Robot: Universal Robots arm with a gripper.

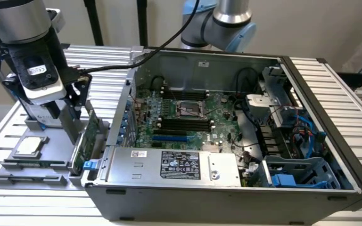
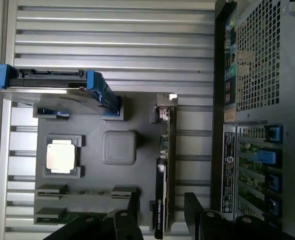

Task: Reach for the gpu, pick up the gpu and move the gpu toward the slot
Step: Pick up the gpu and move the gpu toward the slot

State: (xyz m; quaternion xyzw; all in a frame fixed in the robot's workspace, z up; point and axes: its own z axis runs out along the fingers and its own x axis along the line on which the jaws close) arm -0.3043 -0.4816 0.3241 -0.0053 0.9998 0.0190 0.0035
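Slatted metal table (image 1: 332,80) | gpu (image 2: 170,140) on edge in grey holder (image 2: 92,125) — likely so its rim offers a grip | gripper (image 2: 161,202) spread wide, astride it — not clamped

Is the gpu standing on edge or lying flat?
On edge: the gpu stands upright in the tray; the wrist view shows it as a thin strip.

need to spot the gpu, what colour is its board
Green. The gpu shows it best in the exterior view.
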